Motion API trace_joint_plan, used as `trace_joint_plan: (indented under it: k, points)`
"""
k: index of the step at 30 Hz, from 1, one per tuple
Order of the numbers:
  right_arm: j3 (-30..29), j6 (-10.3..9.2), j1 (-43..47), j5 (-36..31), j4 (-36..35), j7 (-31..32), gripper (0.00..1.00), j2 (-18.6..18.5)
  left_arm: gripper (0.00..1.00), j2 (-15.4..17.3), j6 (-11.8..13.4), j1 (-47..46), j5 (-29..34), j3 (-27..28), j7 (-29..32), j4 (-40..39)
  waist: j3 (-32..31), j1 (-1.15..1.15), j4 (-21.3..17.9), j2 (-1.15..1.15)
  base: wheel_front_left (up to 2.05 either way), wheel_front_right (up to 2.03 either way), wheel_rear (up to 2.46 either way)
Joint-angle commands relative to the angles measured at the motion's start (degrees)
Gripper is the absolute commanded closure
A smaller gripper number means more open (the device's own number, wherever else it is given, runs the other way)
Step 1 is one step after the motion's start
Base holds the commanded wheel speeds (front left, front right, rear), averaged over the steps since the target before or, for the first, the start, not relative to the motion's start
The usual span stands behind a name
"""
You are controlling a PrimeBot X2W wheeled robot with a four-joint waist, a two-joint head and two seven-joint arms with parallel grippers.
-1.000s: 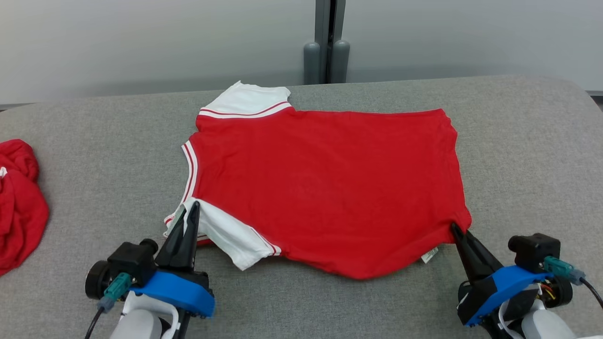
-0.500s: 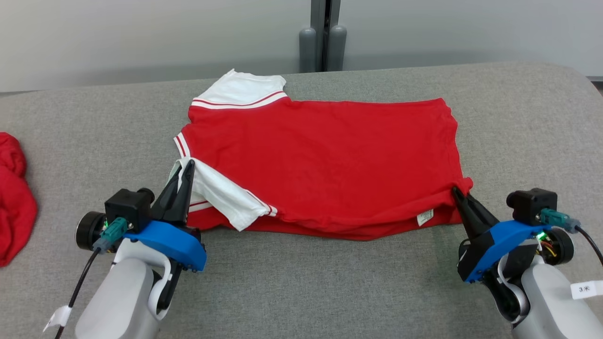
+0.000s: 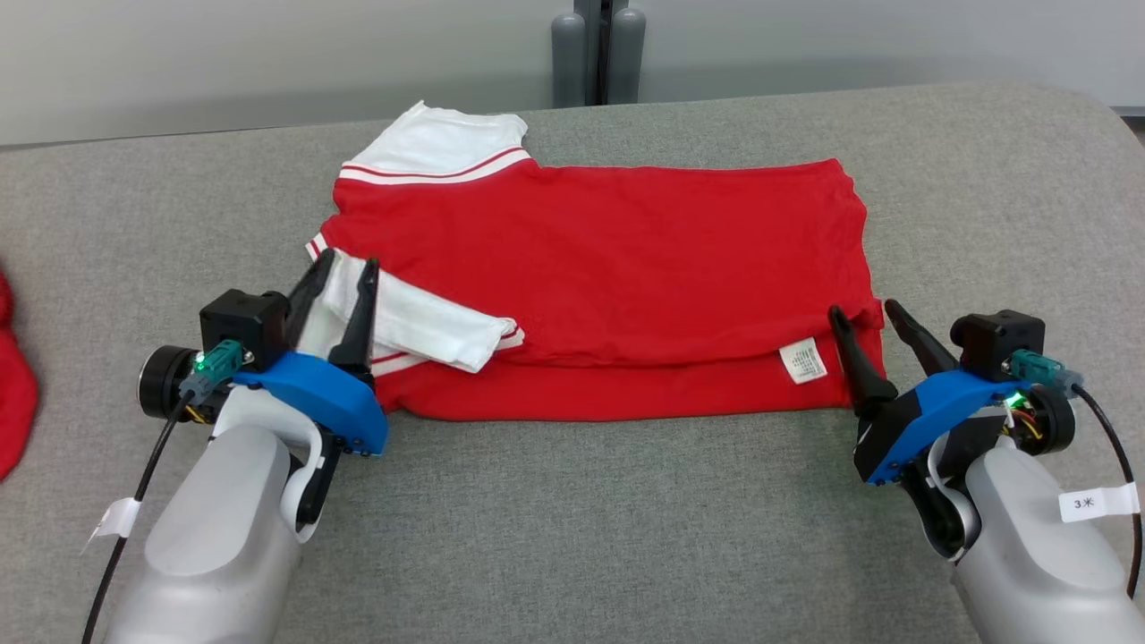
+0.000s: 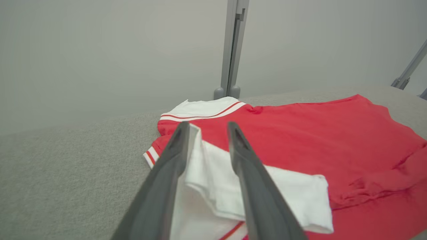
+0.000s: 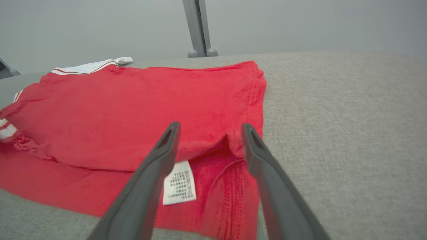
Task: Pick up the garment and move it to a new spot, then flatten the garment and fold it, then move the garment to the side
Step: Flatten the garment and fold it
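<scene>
Both the left hand (image 3: 347, 259) and right hand (image 3: 861, 308) have released the folded-over garment (image 3: 608, 250).

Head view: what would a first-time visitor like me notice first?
A red shirt lies across the grey table, its near edge folded over. The open left end effector straddles a white sleeve at the shirt's near left corner. The right end effector, also open, sits at the near right hem beside a small white tag.
</scene>
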Motion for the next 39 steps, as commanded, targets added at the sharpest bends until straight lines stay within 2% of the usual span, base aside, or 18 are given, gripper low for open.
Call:
trace_joint_plan:
  k: [1,11,16,26,33,34,35,36,39]
  points:
    - [0.4,0.01,-0.8,0.0,0.9,-1.2,0.0,-0.1,0.0,-0.1,-0.1,-1.1,0.0,0.5,-0.3,0.1,-0.2,-0.01,0.1,-0.01,0.0,0.0,0.0]
    - [3.3,0.01,2.0,0.4,7.4,-4.7,0.0,-3.5,0.0,1.2,-0.1,9.0,3.1,4.8,-0.3,-3.6,-2.4,-0.01,0.5,-0.01,0.0,0.0,0.0]
    - [4.2,0.01,1.4,0.9,9.5,-5.2,0.0,-3.9,0.0,1.9,-0.1,12.3,4.1,5.3,-0.3,-2.3,-2.1,-0.01,0.7,-0.01,0.0,0.0,0.0]
    - [6.0,0.01,-2.1,0.6,15.4,-5.7,0.0,-1.9,0.0,0.1,-0.1,8.9,3.3,3.6,-0.3,3.9,-0.2,-0.01,0.8,-0.01,0.0,0.0,0.0]
    - [7.4,0.01,-4.0,0.4,19.6,-6.3,0.02,0.2,0.0,-1.6,-0.1,5.6,2.6,2.0,-0.3,11.1,0.4,-0.01,0.9,-0.01,0.0,0.0,0.0]
    - [7.7,0.01,-4.2,0.6,19.7,-6.4,0.66,0.5,0.33,-1.8,-0.1,5.2,2.6,1.7,-0.3,11.8,0.3,-0.01,0.9,-0.01,0.0,0.0,0.0]
    - [8.0,0.01,-4.3,0.8,19.7,-6.7,1.0,0.6,0.67,-1.9,-0.1,4.9,2.5,1.5,-0.2,12.2,0.3,-0.01,0.9,-0.01,0.0,0.0,0.0]
    - [8.2,0.01,-4.3,1.0,19.6,-6.8,1.0,0.5,0.99,-2.1,-0.1,4.6,2.3,1.3,-0.2,12.5,0.2,-0.01,0.9,-0.01,0.0,0.0,0.0]
    - [8.2,0.01,-3.6,1.4,18.8,-7.4,1.0,0.1,1.0,-1.9,-0.1,4.6,2.1,1.1,-0.2,11.8,-0.6,-0.01,1.1,-0.01,0.0,0.0,0.0]
